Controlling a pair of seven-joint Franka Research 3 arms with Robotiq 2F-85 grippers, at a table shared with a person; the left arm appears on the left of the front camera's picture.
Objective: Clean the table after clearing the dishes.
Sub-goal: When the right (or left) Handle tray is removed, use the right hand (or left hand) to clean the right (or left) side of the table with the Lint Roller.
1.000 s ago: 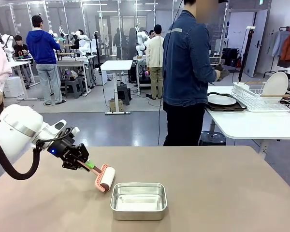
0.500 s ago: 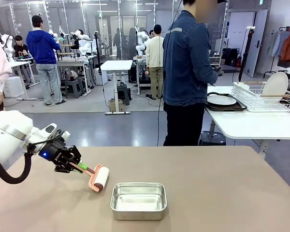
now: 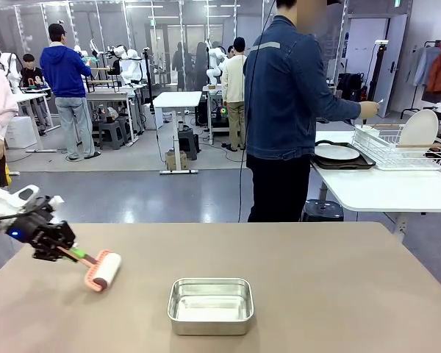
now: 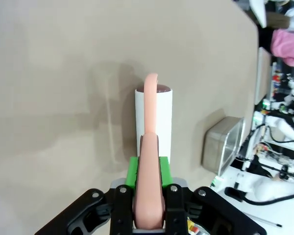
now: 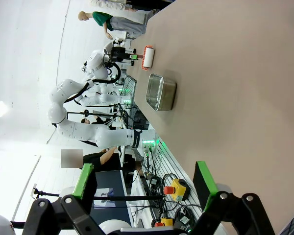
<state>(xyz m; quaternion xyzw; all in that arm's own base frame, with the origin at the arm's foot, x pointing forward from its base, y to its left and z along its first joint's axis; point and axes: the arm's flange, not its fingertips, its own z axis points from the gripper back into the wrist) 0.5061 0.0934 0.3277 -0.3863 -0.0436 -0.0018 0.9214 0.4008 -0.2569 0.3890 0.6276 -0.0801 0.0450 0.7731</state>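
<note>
Front: left gripper [image 3: 72,254], jaws clamped on lint roller [image 3: 103,271], has dragged it leftward away from steel pan [image 3: 210,305]; worktop [image 3: 338,279] sweep underway. Dishes [image 3: 338,153] sit on side table.
Left wrist: roller flat on worktop.
Right wrist: right gripper [image 5: 144,188] jaws wide, empty.

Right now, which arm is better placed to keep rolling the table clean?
Left. Its gripper is shut on the roller, which is down at the table. The right gripper is open, holds nothing and sits far from the roller.
</note>
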